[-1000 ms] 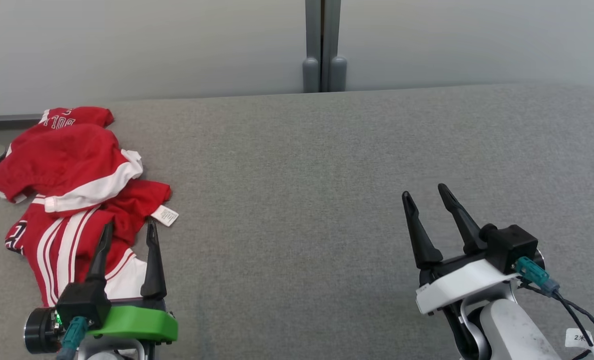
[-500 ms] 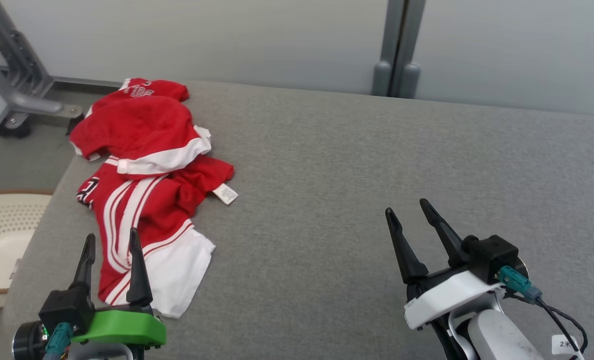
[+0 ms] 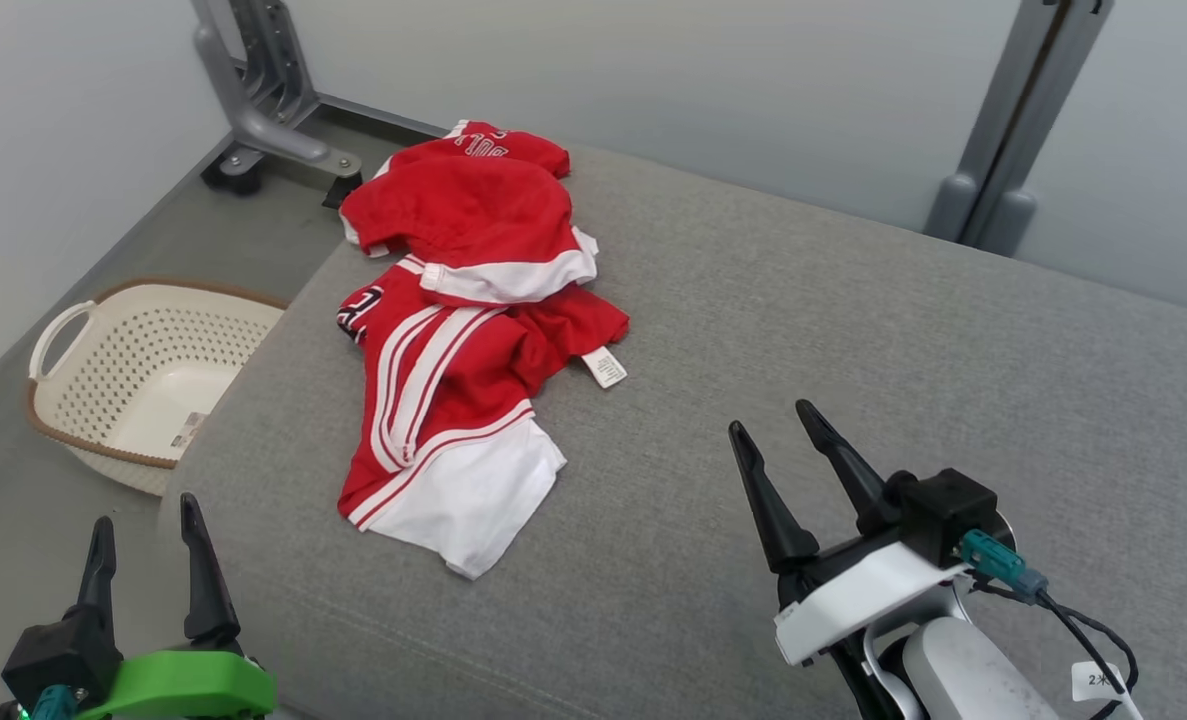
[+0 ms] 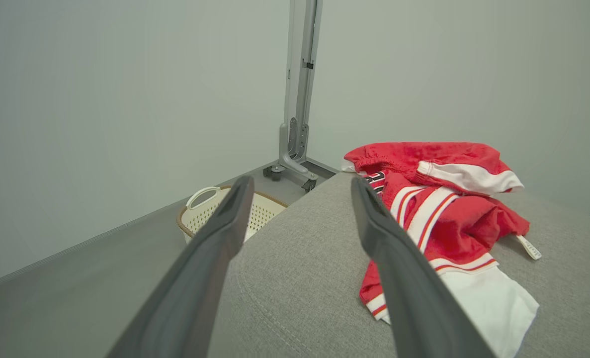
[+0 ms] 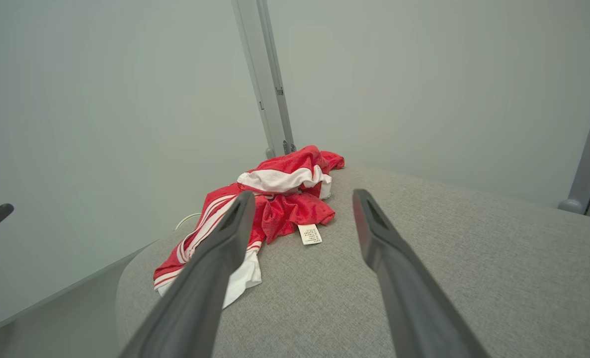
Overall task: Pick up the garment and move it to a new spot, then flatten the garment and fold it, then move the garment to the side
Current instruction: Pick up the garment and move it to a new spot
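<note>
Garment (image 3: 463, 340) in red and white is laid in a crumpled heap on the left side of the grey tabletop (image 3: 853, 330), from its far edge toward the middle. It may be made of two pieces, but that cannot be told for sure. A small white tag (image 3: 604, 367) is stuck out at its right side. The left pincer (image 3: 145, 510) is held wide apart with nothing in it, by the near left corner of the tabletop. The right pincer (image 3: 770, 417) is also spread wide and empty. It is held over the near right part of the tabletop, well apart from the garment. A cream basket (image 3: 103, 400) with holes is set on the floor, left of the tabletop. A grey metal stand (image 3: 253, 110) is seen by the far wall.
</note>
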Robot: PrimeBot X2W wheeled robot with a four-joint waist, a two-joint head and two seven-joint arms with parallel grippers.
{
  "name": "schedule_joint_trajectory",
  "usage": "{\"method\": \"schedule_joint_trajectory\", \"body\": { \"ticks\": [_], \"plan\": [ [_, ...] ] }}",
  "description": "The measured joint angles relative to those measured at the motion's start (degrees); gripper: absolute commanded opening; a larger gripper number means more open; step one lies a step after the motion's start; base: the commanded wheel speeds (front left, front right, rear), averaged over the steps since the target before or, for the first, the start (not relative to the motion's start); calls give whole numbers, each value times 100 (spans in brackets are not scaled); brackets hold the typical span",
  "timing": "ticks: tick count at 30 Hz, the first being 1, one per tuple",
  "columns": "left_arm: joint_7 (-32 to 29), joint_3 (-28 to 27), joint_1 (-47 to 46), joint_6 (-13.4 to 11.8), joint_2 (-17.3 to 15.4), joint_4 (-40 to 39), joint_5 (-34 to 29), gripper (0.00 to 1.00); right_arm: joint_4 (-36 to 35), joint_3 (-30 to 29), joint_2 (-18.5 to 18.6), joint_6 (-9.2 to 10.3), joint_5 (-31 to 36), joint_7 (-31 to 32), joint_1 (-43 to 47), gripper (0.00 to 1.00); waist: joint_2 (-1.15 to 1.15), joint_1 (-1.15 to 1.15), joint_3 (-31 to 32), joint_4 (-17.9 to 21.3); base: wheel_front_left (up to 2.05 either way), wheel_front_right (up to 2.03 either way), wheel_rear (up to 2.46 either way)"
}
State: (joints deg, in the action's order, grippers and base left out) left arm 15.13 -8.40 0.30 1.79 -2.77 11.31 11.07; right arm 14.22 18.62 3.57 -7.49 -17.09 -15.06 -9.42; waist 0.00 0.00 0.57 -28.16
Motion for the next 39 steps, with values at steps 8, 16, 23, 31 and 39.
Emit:
{"method": "schedule_joint_trajectory", "body": {
  "ticks": [8, 16, 23, 31, 39],
  "plan": [
    [1, 37, 12, 15, 2, 182, 324, 100, 45, 62, 52, 0, -85, 0, -49, 100, 0, 0, -85, -176, 0, 0, 0],
    [-1049, 323, -999, 334, -367, 238, 688, 100, -135, -179, 87, 0, -20, 1, 18, 100, 0, 0, -21, -103, 0, 0, 0],
    [-3173, 421, -2216, 488, -1020, 280, 1516, 100, -366, -288, 168, 0, 69, 0, -81, 100, 0, 0, -102, 176, 0, 0, 0],
    [-4996, 635, -2973, 534, -1416, 1182, 2357, 100, -508, -298, 347, 0, 84, 0, -392, 100, 0, 0, -493, 799, 0, 0, 0],
    [-5269, 597, -3209, 552, -1693, 2299, 2775, 100, -617, -367, 460, 0, 58, 0, -632, 100, 0, 1, -944, 1631, 0, 0, 0]
  ]
}}
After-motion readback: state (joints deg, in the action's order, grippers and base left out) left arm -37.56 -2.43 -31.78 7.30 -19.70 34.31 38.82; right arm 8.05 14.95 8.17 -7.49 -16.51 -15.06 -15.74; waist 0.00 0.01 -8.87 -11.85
